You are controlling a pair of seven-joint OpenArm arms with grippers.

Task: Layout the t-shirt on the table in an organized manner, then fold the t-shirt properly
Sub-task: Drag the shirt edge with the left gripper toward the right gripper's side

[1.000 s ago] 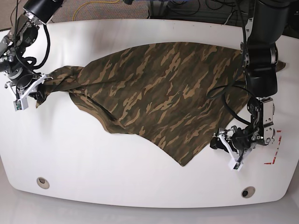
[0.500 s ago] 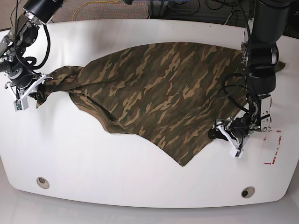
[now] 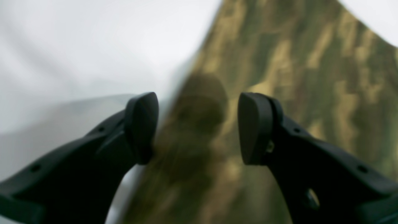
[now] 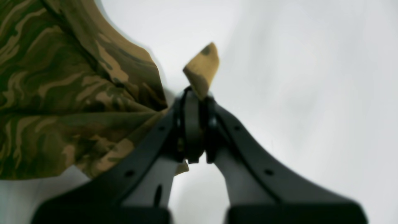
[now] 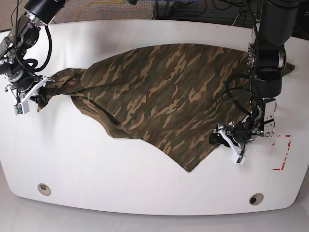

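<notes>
The camouflage t-shirt [image 5: 164,96] lies spread and skewed on the white table [image 5: 96,159], with one point reaching toward the front edge. At the far left, my right gripper [image 5: 30,99] is shut on a bunched, twisted end of the shirt. In the right wrist view a tan corner [image 4: 202,68] sticks out past the shut gripper [image 4: 195,124]. My left gripper [image 5: 226,147] is open low at the shirt's right hem. In the left wrist view the blurred hem edge [image 3: 186,130] runs between the spread fingers of the gripper [image 3: 197,127], with nothing gripped.
Two round grommet holes [image 5: 44,188] [image 5: 256,198] sit near the front edge. A red-and-white tape mark [image 5: 285,154] lies just right of the left gripper. Cables [image 5: 193,7] lie on the floor beyond the far edge.
My left gripper has slid left and slightly away from the front edge, onto the shirt's right hem, jaws staying wide. The right gripper and the bunched end have not moved.
</notes>
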